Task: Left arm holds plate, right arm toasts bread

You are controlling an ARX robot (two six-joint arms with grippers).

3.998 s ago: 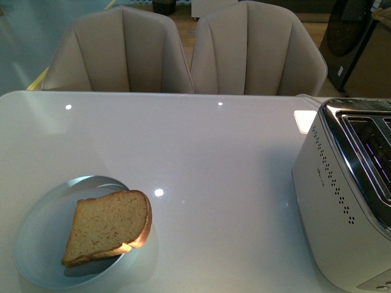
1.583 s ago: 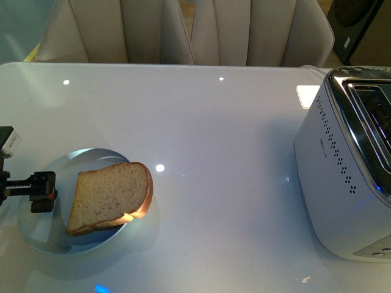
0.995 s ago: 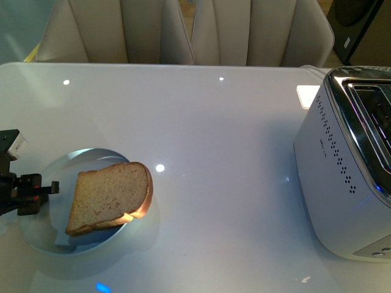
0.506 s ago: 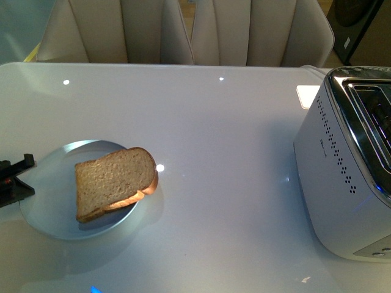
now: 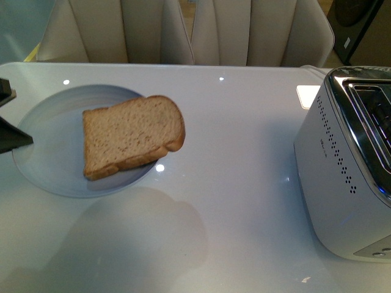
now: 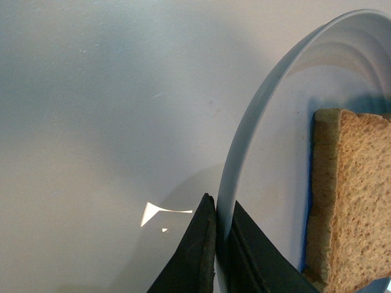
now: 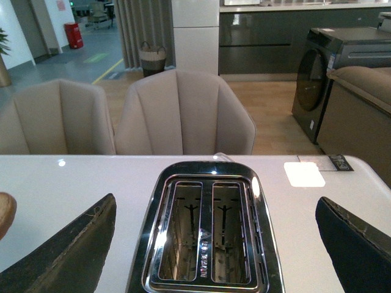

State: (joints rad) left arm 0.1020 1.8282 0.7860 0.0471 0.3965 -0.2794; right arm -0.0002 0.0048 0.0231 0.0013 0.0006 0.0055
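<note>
The left claw [image 6: 221, 213] grips the plate [image 5: 49, 122] by its left rim, clear of the bench [image 5: 244, 116] at its left side. The bread [image 5: 131, 143] lies flat on the plate, right of the claw, its long axis running left-right and its rounded top pointing right. The right claw [image 7: 215, 201] hangs spread wide above the toaster [image 5: 342, 183].

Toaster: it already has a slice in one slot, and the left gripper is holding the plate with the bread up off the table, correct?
No: both slots of the toaster are empty, as the right wrist view shows. The rest stands: the left gripper grips the rim of the plate, with the bread on it, off the table.
</note>
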